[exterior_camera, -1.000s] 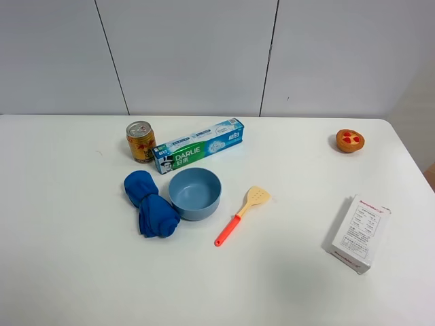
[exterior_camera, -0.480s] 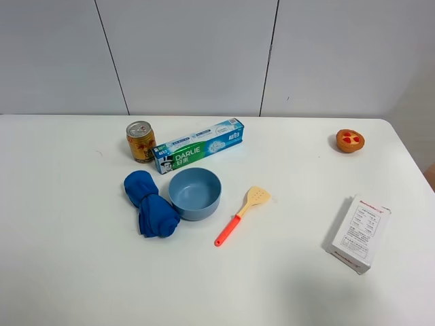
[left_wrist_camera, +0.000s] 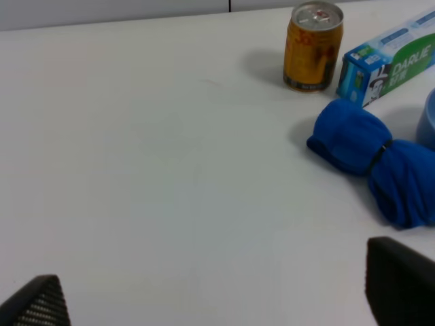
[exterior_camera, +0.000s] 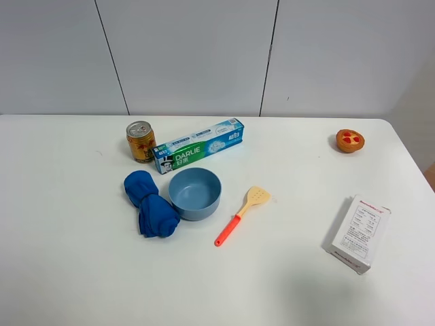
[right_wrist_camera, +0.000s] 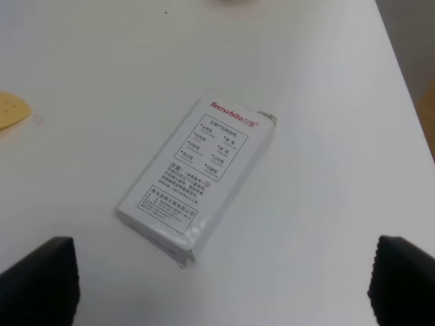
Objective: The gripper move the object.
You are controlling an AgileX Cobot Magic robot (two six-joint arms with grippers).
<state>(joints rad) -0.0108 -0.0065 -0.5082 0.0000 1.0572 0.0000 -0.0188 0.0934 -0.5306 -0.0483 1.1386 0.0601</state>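
The deep blue rolled cloth lies on the white table just left of the light blue bowl, touching it. It also shows in the left wrist view, pinched by a dark band in the middle. My left gripper is open, its fingertips wide apart and high over bare table, short of the cloth. My right gripper is open and empty, its fingertips high above the table near a white box. Neither arm shows in the high view.
A gold can and a green-blue toothpaste box sit behind the cloth and bowl. A spatula with a red handle lies right of the bowl. The white box lies near the right edge, a small orange tart at the back right.
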